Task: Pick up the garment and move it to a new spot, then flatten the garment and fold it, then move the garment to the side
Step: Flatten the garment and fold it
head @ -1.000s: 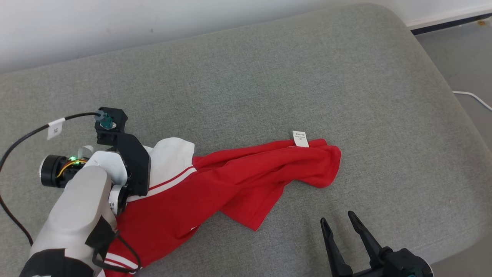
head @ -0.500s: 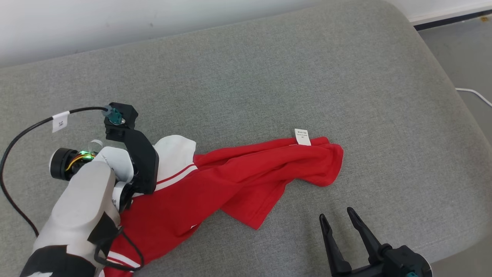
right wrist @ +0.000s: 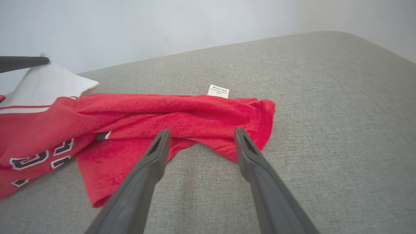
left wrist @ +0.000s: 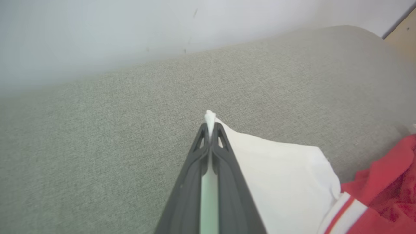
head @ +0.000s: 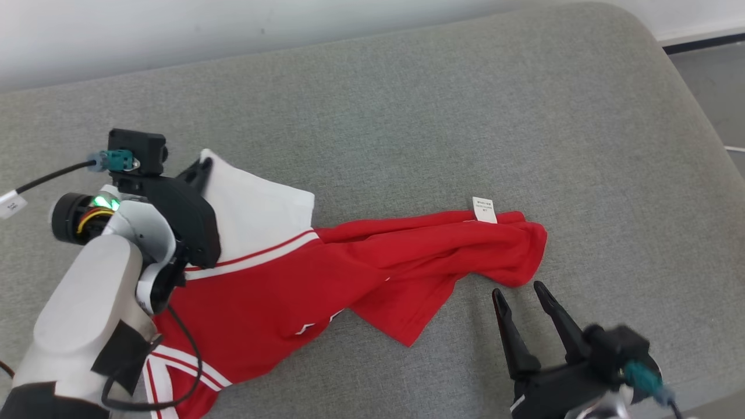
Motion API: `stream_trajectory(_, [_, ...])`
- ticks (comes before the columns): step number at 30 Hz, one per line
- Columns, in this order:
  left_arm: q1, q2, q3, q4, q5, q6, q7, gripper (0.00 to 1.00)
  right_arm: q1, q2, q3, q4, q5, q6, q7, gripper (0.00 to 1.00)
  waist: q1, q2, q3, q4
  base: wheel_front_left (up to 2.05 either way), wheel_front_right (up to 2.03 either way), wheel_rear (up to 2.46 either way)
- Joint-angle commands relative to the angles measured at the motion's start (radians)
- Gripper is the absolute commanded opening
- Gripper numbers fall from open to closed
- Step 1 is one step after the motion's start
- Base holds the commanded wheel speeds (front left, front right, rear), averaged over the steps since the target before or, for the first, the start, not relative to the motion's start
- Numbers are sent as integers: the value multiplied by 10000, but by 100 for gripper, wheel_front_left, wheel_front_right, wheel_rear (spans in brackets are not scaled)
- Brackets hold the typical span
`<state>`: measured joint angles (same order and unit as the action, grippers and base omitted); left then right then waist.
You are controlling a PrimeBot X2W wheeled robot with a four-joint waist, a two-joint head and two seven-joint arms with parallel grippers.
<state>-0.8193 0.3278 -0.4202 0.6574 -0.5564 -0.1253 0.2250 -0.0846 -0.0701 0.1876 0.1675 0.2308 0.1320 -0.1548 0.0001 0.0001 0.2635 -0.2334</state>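
I am looking down from the head camera at the garment (head: 326, 273), a red shirt with white trim. It is lying stretched across the grey cushion (head: 407, 105), running from the lower left toward the middle right. Its white sleeve (head: 256, 203) is sitting at the left end, with a red-and-white striped band where it is meeting the red body.

The left gripper (head: 201, 169) is pinching the far corner of that sleeve. In the left wrist view its 2 fingers are pressing together with a sliver of white cloth between them, and a small tip of it is poking out past the fingertips. In the right wrist view the sleeve is sloping up from the cushion to that dark finger, so the corner is sitting raised.

The rest of the garment is resting on the cushion in long bunched folds. A small white label (head: 482, 209) is lying at the upper edge of its right end. Dark-and-white lettering (right wrist: 39, 156) is showing on the red cloth nearer the left end.

The right gripper (head: 517, 289) is hanging at the lower right with its 2 fingers spread wide and nothing between them. Its fingertips are pointing at the red right end, just beside its lower edge. I cannot tell whether they are touching the cloth or the cushion.

A black cable (head: 52, 174) is running from the left wrist toward the left edge. A pale wall (head: 233, 23) is standing behind the cushion.
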Motion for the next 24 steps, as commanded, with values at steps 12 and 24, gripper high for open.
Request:
stream_trajectory(12, [897, 797, -390, -1858, -972, -12, 156, 0, -2149, -943, -1790, -990, 533, -26, 6194, 100, -1, -1, -275, 319, 0, 0, 0])
stream_trajectory(24, [804, 797, -528, -2512, -1080, 132, 551, 0, -4475, -1171, -2252, 1190, -559, -26, 8589, 100, -1, -1, 67, 751, 0, 0, 0])
